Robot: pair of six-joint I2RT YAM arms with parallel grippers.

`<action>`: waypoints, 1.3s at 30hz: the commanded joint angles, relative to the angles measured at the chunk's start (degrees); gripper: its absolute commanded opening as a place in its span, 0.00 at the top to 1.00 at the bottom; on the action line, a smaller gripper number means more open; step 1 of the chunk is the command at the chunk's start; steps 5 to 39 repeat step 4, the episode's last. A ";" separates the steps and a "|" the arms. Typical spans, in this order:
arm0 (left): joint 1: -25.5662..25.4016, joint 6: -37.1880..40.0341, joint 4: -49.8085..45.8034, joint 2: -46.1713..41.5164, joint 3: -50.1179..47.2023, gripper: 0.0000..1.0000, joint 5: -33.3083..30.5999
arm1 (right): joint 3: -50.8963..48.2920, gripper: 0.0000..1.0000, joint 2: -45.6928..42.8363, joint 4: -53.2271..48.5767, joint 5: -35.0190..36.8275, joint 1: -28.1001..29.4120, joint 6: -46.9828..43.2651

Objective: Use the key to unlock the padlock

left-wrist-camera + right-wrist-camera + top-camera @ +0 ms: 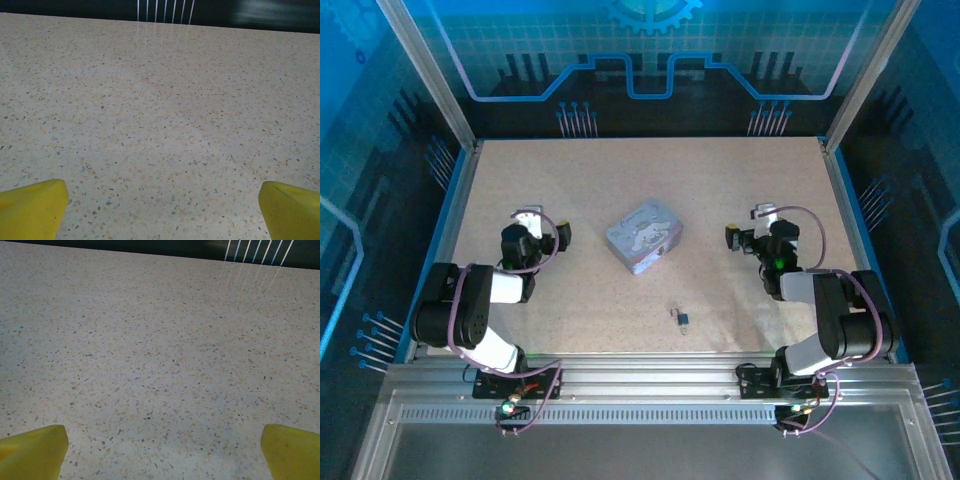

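Holds left pincer (162, 200) and right pincer (165, 442) spread wide, empty, over the table (570, 180). Shows padlock (682, 319) lying apart from both, near the tin (643, 236).

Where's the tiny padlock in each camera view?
Top external: the tiny dark padlock lies on the speckled beige tabletop, just right of centre, nearer the arms than the grey picture-lidded tin.
Left wrist: that tabletop, ahead of the open left gripper.
Right wrist: that tabletop, ahead of the open right gripper.
Shared landmark: the speckled tabletop.
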 commanded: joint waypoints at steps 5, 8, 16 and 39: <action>0.26 -0.60 -0.10 -0.58 0.62 0.01 1.61 | 1.50 0.00 0.68 0.02 0.27 0.70 -0.60; 0.26 -0.60 -0.10 -0.58 0.62 0.01 1.61 | 1.50 0.00 0.68 0.02 0.27 0.70 -0.60; 0.26 -0.60 -0.10 -0.58 0.62 0.01 1.61 | 1.50 0.00 0.68 0.02 0.27 0.70 -0.60; 0.26 -0.60 -0.10 -0.58 0.62 0.01 1.61 | 1.50 0.00 0.68 0.02 0.27 0.70 -0.60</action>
